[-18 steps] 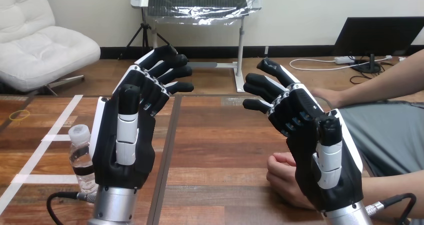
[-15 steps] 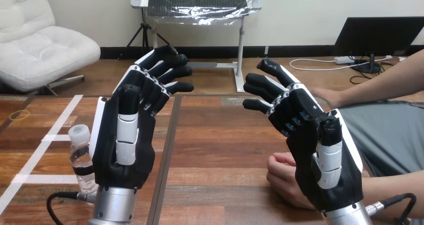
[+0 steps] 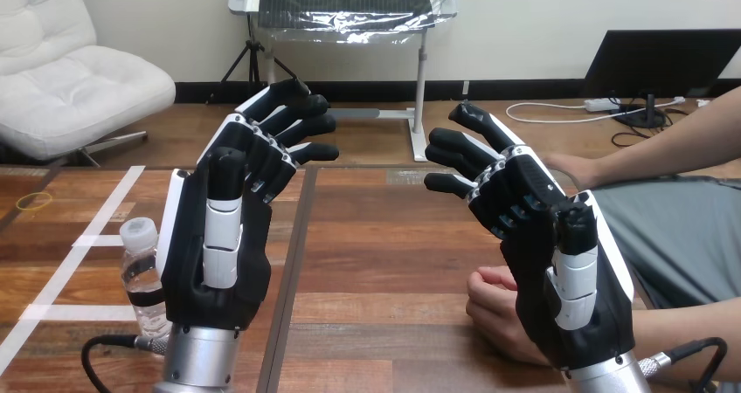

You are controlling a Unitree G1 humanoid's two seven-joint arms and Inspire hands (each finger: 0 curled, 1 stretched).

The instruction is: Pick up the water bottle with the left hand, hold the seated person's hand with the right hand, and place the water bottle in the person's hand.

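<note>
Now the left robot hand (image 3: 214, 266) and right robot hand (image 3: 568, 293) hover upright, outstretched.

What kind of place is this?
Likely a lab test bench: a wooden table marked with white tape lines, a lone water bottle standing by them, a person's hand resting at its right side.

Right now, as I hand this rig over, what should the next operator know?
Left hand: open, raised, holding nothing.
Right hand: open, raised in front of the person's hand, not gripping it.
Water bottle: upright on the table, beside the left hand, not grasped.
Person's hand: resting on the table, loosely curled.
Done: nothing.
Left: pick up the bottle, hold the person's hand, place the bottle in it.
</note>
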